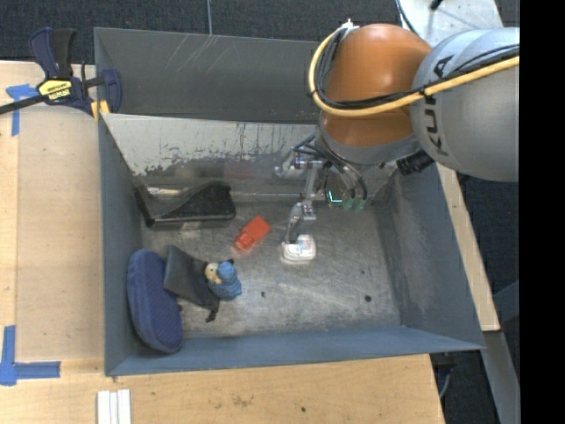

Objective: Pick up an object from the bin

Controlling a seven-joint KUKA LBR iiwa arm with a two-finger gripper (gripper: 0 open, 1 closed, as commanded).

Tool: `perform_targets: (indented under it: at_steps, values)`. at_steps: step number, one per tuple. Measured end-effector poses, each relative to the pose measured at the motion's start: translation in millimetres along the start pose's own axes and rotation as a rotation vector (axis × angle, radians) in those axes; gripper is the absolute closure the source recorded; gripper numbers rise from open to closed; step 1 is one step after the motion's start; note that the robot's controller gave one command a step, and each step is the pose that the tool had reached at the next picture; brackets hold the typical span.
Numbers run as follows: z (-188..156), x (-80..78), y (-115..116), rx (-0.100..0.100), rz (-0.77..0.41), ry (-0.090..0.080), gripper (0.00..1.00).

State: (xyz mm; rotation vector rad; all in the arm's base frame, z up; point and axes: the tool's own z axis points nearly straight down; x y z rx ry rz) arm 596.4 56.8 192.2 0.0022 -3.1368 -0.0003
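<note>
Bin [119,237], grey metal. Blue pouch [152,303] in the front-left corner, flat black case [188,203] behind it, orange block [252,233] near centre. Just right of the block sits a small white piece [298,253]. My gripper [298,237] hangs right over it; can't tell if it's spread or pressed together.

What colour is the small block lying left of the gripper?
The small rectangular block is orange-red; the camera view shows it best.

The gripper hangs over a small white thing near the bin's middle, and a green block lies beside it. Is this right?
Not fully: the block is orange, not green. The camera view shows the gripper over the small white thing, with the orange block beside it.
</note>
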Motion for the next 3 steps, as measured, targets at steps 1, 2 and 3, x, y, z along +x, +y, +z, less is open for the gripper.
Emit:
perform_targets:
  at_steps: [1,2,3]
  values:
    - [118.8,-5.3,20.8,0.001,-0.255,-0.012,0.00]
    - [113.6,-9.7,21.6,-0.001,-0.252,-0.029,1.00]
    - [-54.5,9.0,-40.1,0.005,-0.551,-0.016,1.00]
